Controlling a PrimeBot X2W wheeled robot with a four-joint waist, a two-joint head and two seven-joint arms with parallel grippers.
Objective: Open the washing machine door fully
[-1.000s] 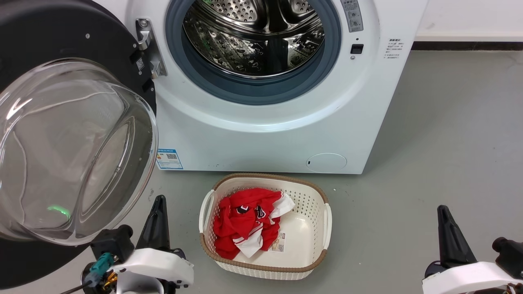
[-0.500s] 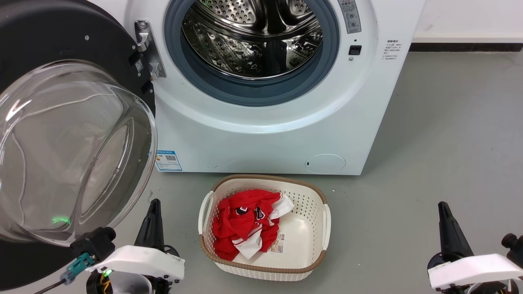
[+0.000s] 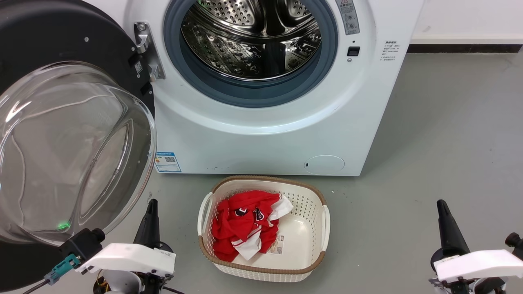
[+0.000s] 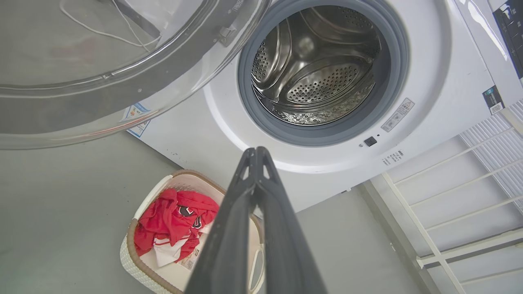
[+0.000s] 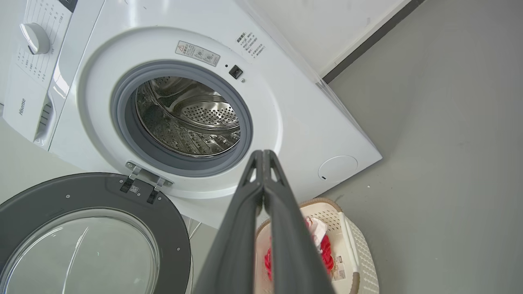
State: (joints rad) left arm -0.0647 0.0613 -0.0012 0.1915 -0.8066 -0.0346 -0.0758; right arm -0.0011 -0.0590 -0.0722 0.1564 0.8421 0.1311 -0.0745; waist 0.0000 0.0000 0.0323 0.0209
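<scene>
The washing machine door (image 3: 73,151) is hanging open, maybe fully, at nine o'clock from the drum (image 3: 253,36). The left gripper (image 3: 152,206) and right gripper (image 3: 441,206) are sitting closed and empty.

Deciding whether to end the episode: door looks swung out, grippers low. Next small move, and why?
Probably none: I'd leave both arms parked and call it done. The washing machine door stands swung wide on its hinge, leaving the drum mouth unobstructed. The left gripper and right gripper are shut, holding nothing, neither touching the door.
</scene>
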